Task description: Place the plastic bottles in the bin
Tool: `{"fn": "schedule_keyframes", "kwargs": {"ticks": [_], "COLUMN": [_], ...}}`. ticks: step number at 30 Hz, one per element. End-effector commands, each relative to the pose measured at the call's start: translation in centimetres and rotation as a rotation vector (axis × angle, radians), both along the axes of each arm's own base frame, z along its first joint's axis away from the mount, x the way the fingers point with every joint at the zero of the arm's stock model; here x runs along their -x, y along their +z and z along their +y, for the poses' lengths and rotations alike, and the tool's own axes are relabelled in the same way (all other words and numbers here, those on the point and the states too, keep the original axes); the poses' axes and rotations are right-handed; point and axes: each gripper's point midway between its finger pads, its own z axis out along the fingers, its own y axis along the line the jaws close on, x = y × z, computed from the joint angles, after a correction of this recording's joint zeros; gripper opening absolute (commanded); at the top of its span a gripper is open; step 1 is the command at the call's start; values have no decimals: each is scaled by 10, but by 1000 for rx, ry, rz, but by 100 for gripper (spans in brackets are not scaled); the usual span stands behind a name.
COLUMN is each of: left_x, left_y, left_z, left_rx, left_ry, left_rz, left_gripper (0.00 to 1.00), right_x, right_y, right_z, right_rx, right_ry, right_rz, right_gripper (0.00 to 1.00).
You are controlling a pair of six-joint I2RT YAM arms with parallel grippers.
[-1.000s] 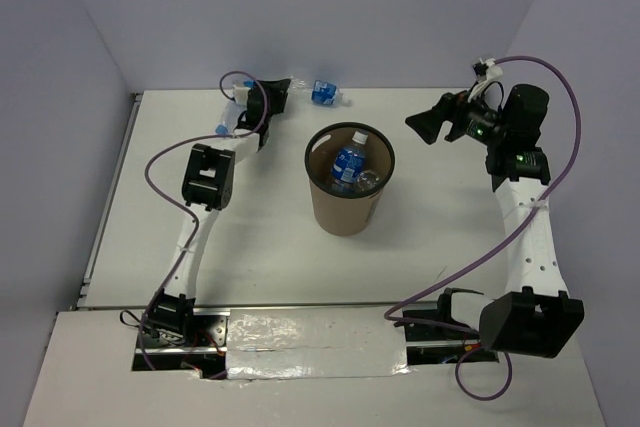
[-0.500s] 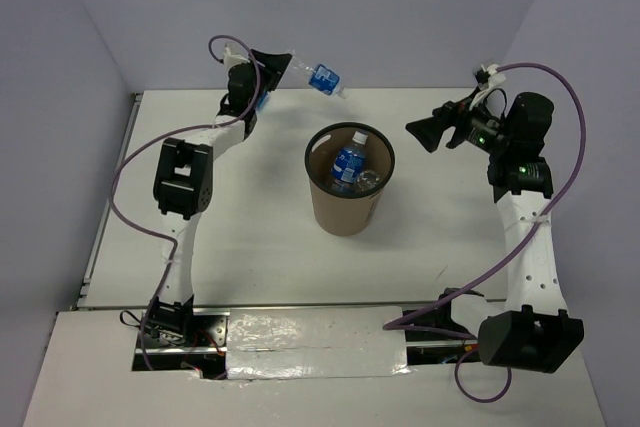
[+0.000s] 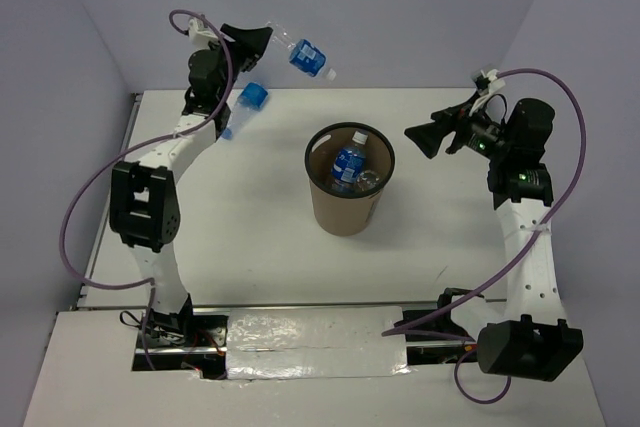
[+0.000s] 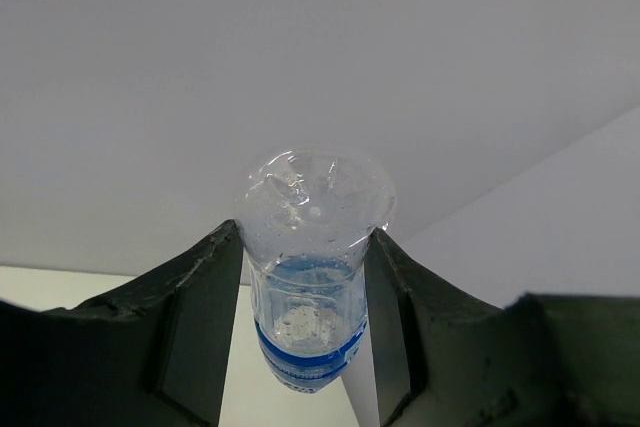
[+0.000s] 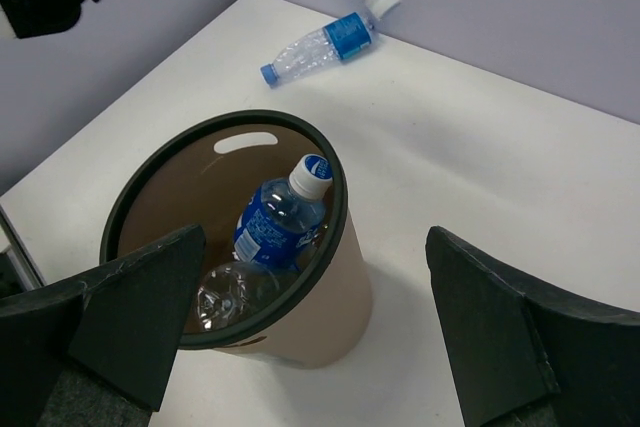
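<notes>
Left gripper is raised high over the table's far-left corner, clenched on the base end of a blue-label bottle. That bottle sticks out to the right with its cap tilted down, up-left of the bin and well apart from it. A second bottle lies on the table under the left wrist. Inside the bin are a blue-label binned bottle and a clear one beside it. Right gripper is spread wide, holding nothing, just right of the bin rim.

The clear plastic bottles carry blue labels — the bin is brown, black-rimmed.
</notes>
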Motion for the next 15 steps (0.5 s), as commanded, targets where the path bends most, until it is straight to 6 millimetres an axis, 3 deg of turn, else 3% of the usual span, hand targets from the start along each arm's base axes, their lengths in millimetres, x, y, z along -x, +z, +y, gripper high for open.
{"fn": "schedule_keyframes", "kwargs": {"ticks": [1,2,4,5,7,8,9,11,15], "left_x": [46,61,77,95,123,120,141,167,207], "left_y": [83,100,115,129,139,125,136,138,137], "left_z": [4,6,8,10,10,7,7,5,-7], "left_rx": [-72,-88,-129,-141,-189,-213,-229,-282,-377], "left_ry": [-6,-7,1,0,-10,-20,-27,-32,-67], "left_rz": [-213,-236,-269,-298,-319,-289,-309,-331,-356], "left_gripper": [0,0,0,0,0,0,0,0,0], "right_x": [7,9,10,11,13,14,14,15,17], "right_y": [13,14,14,14,17,17,18,19,20], "right_z": [1,1,1,1,1,1,0,0,-1], "right_rx": [8,10,9,10,15,17,18,25,29], "right_ry": [9,7,3,2,-2,-2,-8,-9,-16], "right_rz": [-64,-68,-70,-73,-84,-84,-83,-89,-87], "right_gripper": [98,98,98,98,98,98,98,98,98]}}
